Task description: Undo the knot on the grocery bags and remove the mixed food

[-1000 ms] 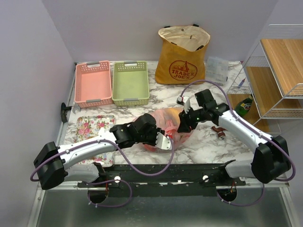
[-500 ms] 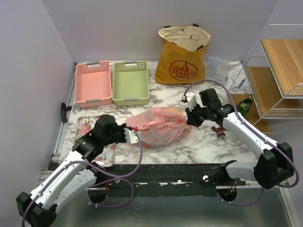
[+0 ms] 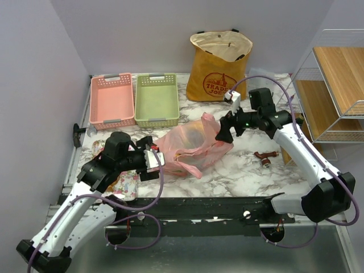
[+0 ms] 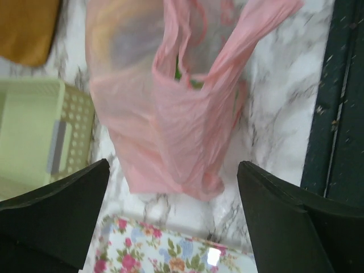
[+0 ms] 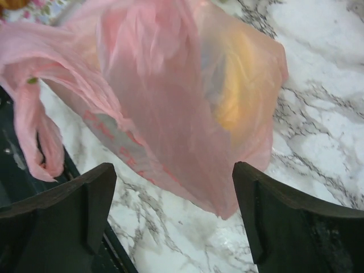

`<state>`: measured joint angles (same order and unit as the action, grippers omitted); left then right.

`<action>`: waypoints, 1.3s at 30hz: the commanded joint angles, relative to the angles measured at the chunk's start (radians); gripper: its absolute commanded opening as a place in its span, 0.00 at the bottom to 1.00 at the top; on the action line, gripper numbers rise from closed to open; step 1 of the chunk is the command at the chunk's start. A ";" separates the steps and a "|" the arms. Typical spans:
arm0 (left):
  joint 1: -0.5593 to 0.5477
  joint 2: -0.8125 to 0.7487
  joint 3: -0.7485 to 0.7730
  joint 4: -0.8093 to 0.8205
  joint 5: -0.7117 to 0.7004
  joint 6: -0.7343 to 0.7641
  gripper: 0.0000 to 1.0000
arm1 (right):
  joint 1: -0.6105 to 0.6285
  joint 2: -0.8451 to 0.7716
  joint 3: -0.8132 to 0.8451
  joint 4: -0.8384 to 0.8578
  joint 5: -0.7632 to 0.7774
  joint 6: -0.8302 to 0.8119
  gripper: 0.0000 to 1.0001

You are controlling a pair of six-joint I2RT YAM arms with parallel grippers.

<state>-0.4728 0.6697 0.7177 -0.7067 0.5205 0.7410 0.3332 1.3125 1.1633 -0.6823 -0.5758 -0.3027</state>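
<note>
Bag of thin pink plastic (image 3: 190,149) lies mid-frame on marble surface (image 3: 250,172); left claw (image 3: 158,165) and right claw (image 3: 223,129) flank it, both open, holding nothing.

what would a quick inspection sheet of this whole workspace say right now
surface: marble-patterned table, no spill seen
job's things: pink bag lying mid-table, handles loose; food orange and dark blurs through the plastic, a bit of green in the bag's opening; orange-brown item on the floral tray; yellow tote upright at the back, mouth open
clutter: pink basket and green basket side by side, floral tray, small dark red object
grippers: left gripper open, right gripper open, both facing the bag and holding nothing
cables: purple cables looping along both arms
surroundings: lilac walls, wire shelf with wooden boards on the right
</note>
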 commanded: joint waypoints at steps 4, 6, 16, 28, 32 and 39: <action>-0.267 0.114 0.183 0.079 -0.048 -0.225 0.99 | 0.038 0.061 0.088 0.071 -0.074 0.137 1.00; -0.292 0.180 0.222 0.133 -0.094 -0.301 0.98 | 0.046 0.095 0.087 0.116 -0.036 0.150 1.00; -0.329 0.440 0.268 0.147 -0.323 -0.448 0.60 | 0.063 0.081 0.142 -0.006 0.001 0.088 0.27; -0.028 0.330 0.183 -0.009 -0.500 -0.284 0.25 | 0.061 -0.132 0.166 -0.074 0.212 0.198 0.01; 0.120 0.278 0.195 -0.087 -0.317 -0.171 0.23 | 0.058 -0.142 0.181 -0.082 0.184 0.208 0.01; 0.140 0.245 0.375 -0.154 0.006 -0.100 0.84 | 0.059 -0.106 0.161 -0.063 -0.099 0.296 0.01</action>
<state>-0.3374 0.9367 0.9405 -0.7887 0.2626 0.5781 0.3935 1.1896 1.3083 -0.7475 -0.5217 -0.0685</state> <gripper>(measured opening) 0.606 0.027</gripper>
